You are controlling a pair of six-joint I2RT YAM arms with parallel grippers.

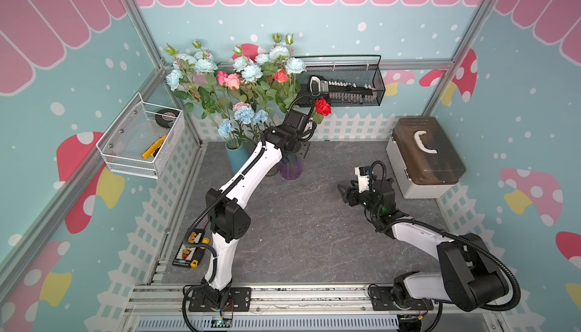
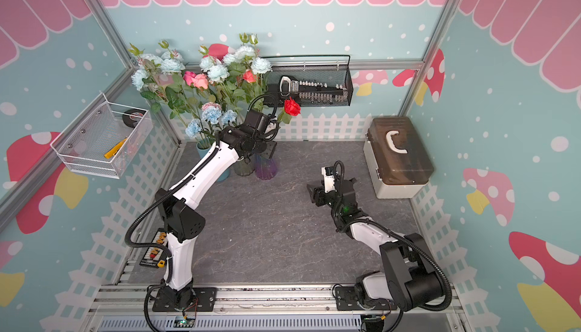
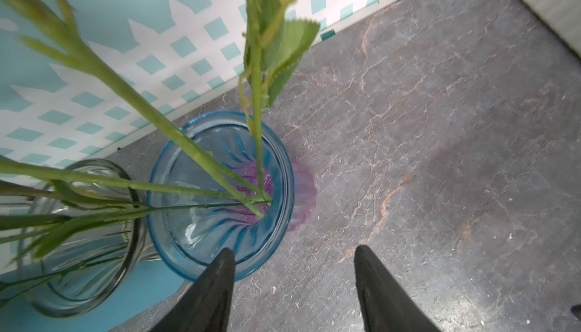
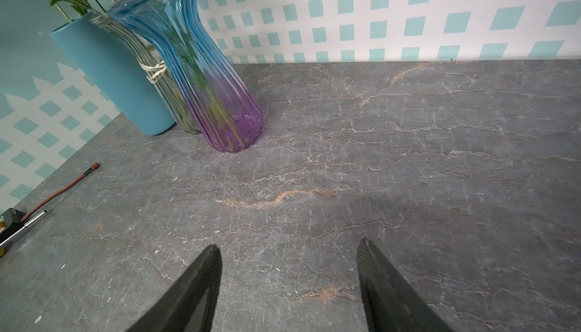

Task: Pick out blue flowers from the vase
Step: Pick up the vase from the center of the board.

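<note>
I take the blue-to-purple glass vase [image 4: 201, 63] as my marker. My left pincer [image 3: 294, 250] hangs right above it. Its jaws are parted with nothing between them, and one fingertip [image 3: 224, 264] overlaps the vase rim in the left wrist view. Three or four bare green stems [image 3: 188, 148] lean out of that vase, one with serrated leaves.

The blue flowers [image 1: 251, 71] have their big ruffled heads high above and behind the vase, towards the back wall, mixed with pink roses [image 1: 231, 80]. The smaller blue carnations [image 1: 243, 115] sit lower, over the teal vase [image 4: 110, 76]. That one stands two places along from my marker. A clear ribbed vase [image 4: 138, 47] is squeezed between the two. A red rose [image 1: 323, 107] pokes out on the marker's other side.

A white ribbon [image 4: 155, 71] tied to the clear vase has writing on it, too small for me to read.

My right pincer [image 4: 289, 244] is well away from the vase, facing it low over the bare worktop [image 4: 408, 157], released and holding nothing.
</note>
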